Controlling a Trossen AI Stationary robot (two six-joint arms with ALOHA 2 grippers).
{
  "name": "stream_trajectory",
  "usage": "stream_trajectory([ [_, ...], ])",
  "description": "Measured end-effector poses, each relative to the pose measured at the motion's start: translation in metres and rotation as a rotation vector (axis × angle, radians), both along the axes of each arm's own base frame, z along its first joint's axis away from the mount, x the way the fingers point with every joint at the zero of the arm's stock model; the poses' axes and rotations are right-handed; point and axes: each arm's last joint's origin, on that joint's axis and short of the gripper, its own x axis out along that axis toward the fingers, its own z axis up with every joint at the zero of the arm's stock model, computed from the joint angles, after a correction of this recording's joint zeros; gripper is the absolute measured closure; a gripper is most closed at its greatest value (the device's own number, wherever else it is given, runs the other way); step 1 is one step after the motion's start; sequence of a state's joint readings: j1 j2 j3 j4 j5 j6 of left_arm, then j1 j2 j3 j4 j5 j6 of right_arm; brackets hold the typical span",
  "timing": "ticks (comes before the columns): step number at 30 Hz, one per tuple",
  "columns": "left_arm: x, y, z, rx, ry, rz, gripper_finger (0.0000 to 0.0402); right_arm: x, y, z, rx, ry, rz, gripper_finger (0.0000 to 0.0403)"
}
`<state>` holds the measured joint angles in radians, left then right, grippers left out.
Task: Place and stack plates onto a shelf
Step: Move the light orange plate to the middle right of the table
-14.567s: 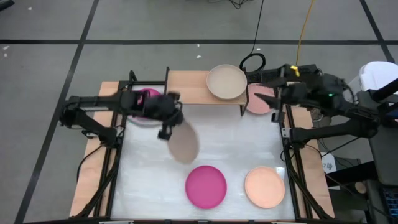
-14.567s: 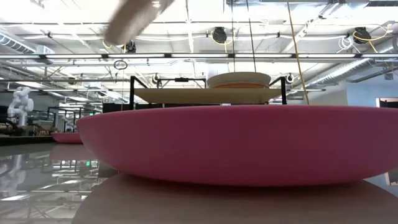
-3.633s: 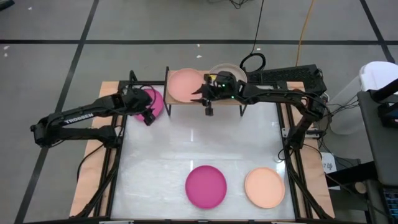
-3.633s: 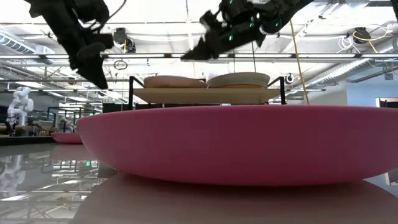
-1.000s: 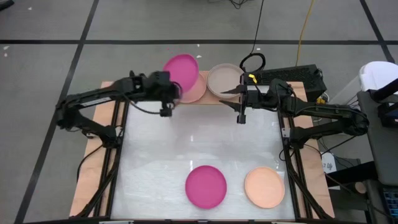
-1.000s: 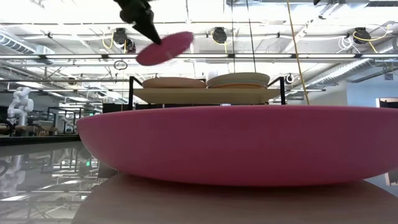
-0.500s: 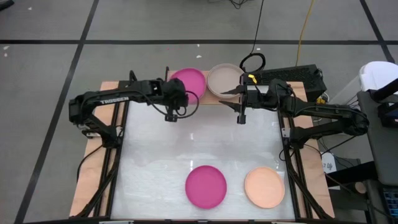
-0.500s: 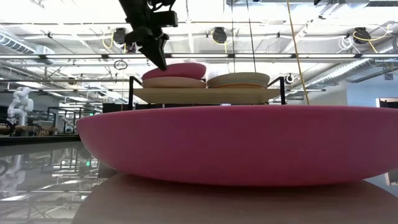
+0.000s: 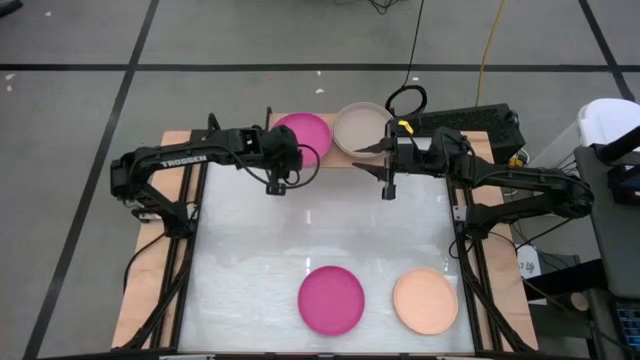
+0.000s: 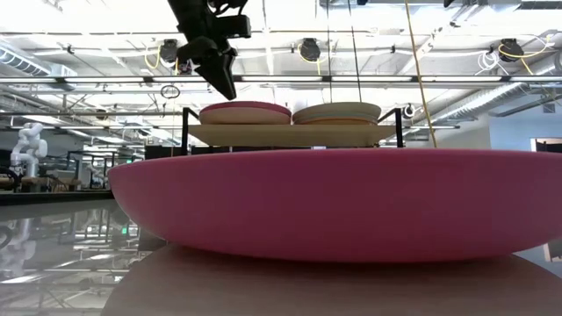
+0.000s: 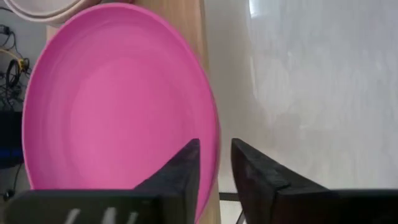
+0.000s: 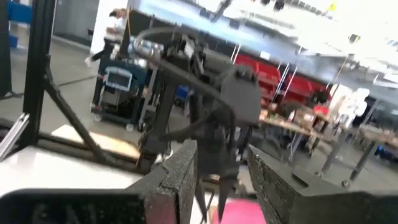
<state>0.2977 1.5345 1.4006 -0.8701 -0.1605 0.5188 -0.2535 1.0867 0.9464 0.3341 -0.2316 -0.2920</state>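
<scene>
From above we see the low wooden-topped shelf with thin black legs [image 9: 300, 158] at the far edge of the white table surface [image 9: 320, 230], carrying two stacks of round matte plates side by side. The left stack is topped by a magenta plate [image 9: 306, 132], which lies flat on a pale pink plate [image 10: 244, 118] whose edge shows beneath it in the low view; the right stack is topped by a taupe plate [image 9: 361, 127] over a beige one [image 10: 337, 118]. The left gripper [image 9: 277, 178] hovers at the near rim of that magenta plate, just over the shelf's front edge; in its wrist view its two dark fingers [image 11: 180, 177] stand a narrow gap apart with the plate's rim [image 11: 214, 134] in line between them, and we cannot tell whether they touch it. In the low view the same gripper [image 10: 224, 83] hangs just above the left stack. The right gripper [image 9: 388, 185] waits beside the shelf's right end, above the table, its fingers [image 12: 180, 177] held moderately apart with nothing between them. On the near side of the table, well apart from the shelf, a second magenta plate [image 9: 332, 299] and a peach plate [image 9: 426, 301] lie flat next to each other
</scene>
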Motion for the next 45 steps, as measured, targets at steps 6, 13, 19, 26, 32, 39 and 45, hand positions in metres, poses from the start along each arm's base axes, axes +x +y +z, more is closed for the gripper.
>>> stream_trajectory([
  [6, -0.017, -0.008, 0.022, -0.020, -0.083, 0.066, 0.0258, -0.001, -0.001, -0.015, 0.072, 0.163, -0.025, 0.0277],
  [13, -0.027, -0.053, 0.048, -0.303, -0.261, -0.117, 0.0252, -0.005, 0.002, -0.031, 0.131, 0.336, -0.019, 0.0277],
  [19, -0.021, -0.097, 0.041, -0.304, -0.256, -0.162, 0.0252, -0.001, 0.023, -0.048, 0.168, 0.500, 0.030, 0.0277],
  [26, -0.011, -0.125, 0.024, -0.424, -0.428, -0.192, 0.0252, 0.008, 0.050, -0.071, 0.189, 0.677, 0.056, 0.0277],
  [32, -0.008, -0.136, -0.021, -0.539, -0.406, -0.131, 0.0252, 0.006, 0.062, -0.080, 0.256, 0.770, 0.072, 0.0277],
  [39, -0.013, -0.139, -0.061, -0.608, -0.412, -0.078, 0.0252, 0.003, 0.080, -0.095, 0.305, 0.923, 0.094, 0.0277],
  [45, -0.015, -0.140, -0.075, -0.671, -0.435, -0.078, 0.0252, 0.002, 0.113, -0.119, 0.319, 1.123, 0.146, 0.0277],
])
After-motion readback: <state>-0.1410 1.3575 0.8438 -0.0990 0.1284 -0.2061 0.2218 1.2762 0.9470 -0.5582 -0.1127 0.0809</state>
